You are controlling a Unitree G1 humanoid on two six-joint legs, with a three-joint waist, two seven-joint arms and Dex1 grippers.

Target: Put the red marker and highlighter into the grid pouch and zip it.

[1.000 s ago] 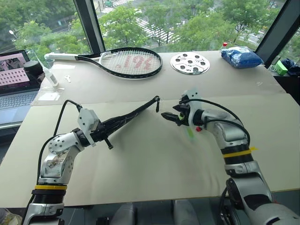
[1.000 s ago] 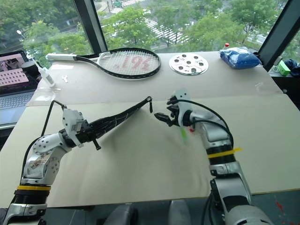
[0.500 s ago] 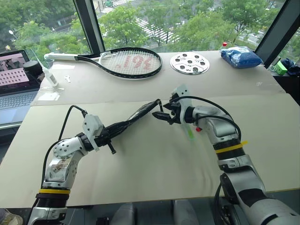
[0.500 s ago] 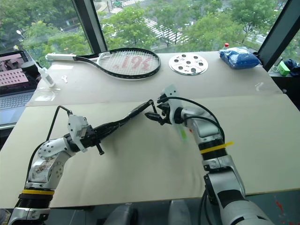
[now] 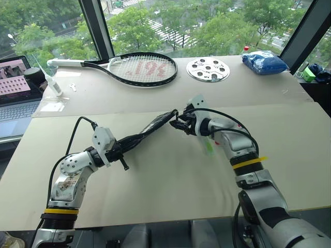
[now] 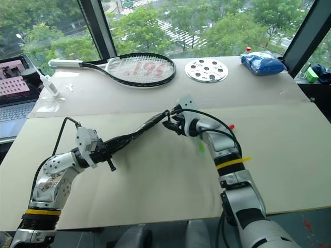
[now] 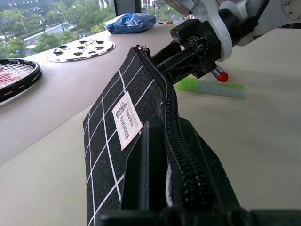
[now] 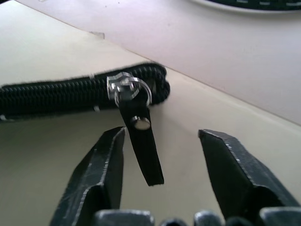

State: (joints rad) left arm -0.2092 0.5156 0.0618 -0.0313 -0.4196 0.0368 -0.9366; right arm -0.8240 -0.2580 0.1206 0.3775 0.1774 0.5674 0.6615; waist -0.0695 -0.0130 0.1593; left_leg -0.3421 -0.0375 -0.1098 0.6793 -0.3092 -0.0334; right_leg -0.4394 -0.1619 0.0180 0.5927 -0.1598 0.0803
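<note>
My left gripper [image 5: 118, 149] is shut on the near end of the grid pouch [image 5: 147, 130], holding it off the table, slanting toward my right gripper [image 5: 177, 124]. The pouch's white label [image 7: 126, 119] faces sideways and its zipper runs along the top edge. The right gripper is at the far end, fingers [image 8: 101, 165] apart on either side of the black zipper pull strap [image 8: 142, 148], not touching it. The light green highlighter [image 5: 209, 146] lies on the table under the right forearm. The red marker's red end [image 7: 222, 76] shows just behind the right gripper.
At the back of the table lie a tennis racket [image 5: 139, 68], a white round disc with holes [image 5: 209, 69] and a blue bag [image 5: 265, 62]. A laptop [image 5: 18, 88] and a white bottle [image 5: 53, 83] sit at the far left.
My right gripper has moved left up to the pouch's far end, and its fingers have narrowed around the pull strap. The left gripper keeps its hold in place.
</note>
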